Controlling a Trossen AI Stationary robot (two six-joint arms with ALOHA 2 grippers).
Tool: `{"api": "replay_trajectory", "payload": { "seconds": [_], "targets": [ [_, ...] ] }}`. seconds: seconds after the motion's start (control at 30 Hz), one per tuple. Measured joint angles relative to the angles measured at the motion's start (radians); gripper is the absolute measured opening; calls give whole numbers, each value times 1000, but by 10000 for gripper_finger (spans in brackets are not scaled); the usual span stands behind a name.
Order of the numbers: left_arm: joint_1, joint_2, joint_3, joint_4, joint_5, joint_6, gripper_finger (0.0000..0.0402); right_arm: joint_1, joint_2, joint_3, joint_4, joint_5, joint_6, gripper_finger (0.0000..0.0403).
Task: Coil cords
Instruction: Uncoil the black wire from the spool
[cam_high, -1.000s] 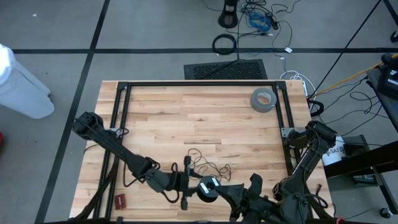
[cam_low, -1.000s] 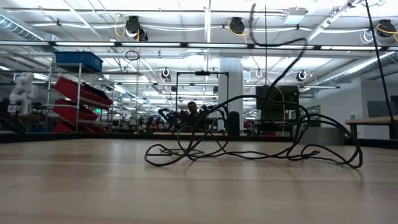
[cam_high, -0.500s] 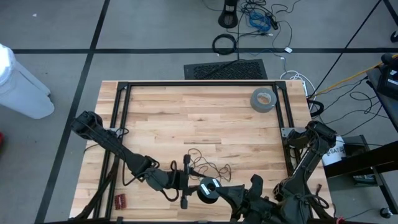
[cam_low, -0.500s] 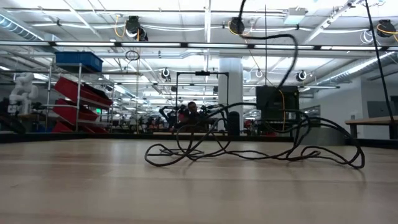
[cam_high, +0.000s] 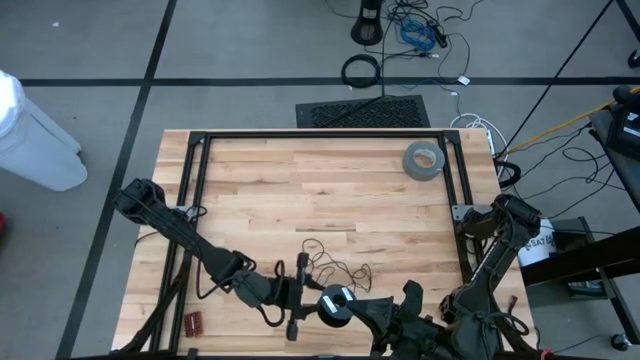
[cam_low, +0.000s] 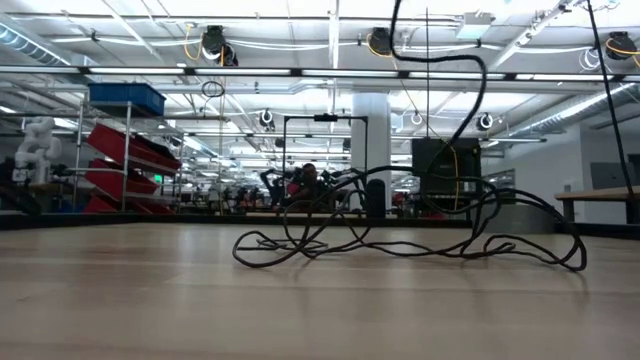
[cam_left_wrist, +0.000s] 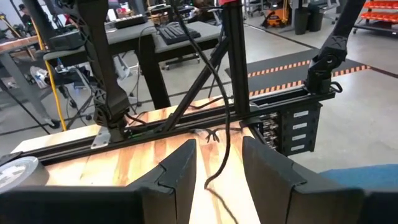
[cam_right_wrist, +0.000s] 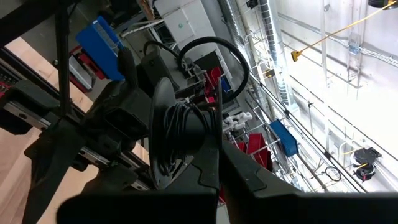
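Observation:
The cord, a thin black wire, lies in a loose tangle (cam_high: 335, 268) on the wood near the table's front edge, and it also shows in the low view (cam_low: 400, 235). One strand (cam_low: 470, 100) rises from the tangle and leaves the top of the low view. My left gripper (cam_high: 315, 290) hangs open just in front of the tangle, pointing toward the table's right. The strand (cam_left_wrist: 219, 165) runs through the gap between its fingers (cam_left_wrist: 219, 146); whether it touches them I cannot tell. My right gripper (cam_high: 345, 303) is shut beside it, holding a black spool with turns of cord on it. My right gripper has several turns of the cord (cam_right_wrist: 180, 130) wound on the spool at its shut fingertips. The fingers lie level, high above the table, pointing toward the left gripper. Whether an end is pinched between them is hidden by the coil.
A grey tape roll (cam_high: 423, 160) lies at the far right of the table. A black metal frame (cam_high: 320, 133) runs along the far edge and down both sides. A small red object (cam_high: 193, 323) sits at the near left. Bare wood (cam_high: 300, 190) stretches across the middle.
The raised strand has swayed, and its bends have changed shape. The tangle on the table has kept its place. Both grippers have stayed where they were.

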Motion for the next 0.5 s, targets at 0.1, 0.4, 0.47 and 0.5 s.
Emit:
{"api": "replay_trajectory", "payload": {
  "seconds": [0.1,0.4,0.47,0.5],
  "targets": [
    [0,7,0,4,0,0,137,0,0,0,0,0,0,0],
    [16,15,0,19,-1,1,137,0,0,0,0,0,1,0],
    [16,15,0,30,0,1,137,0,0,0,0,0,2,0],
    [16,15,0,30,2,1,137,0,0,0,0,0,2,0]
  ]
}}
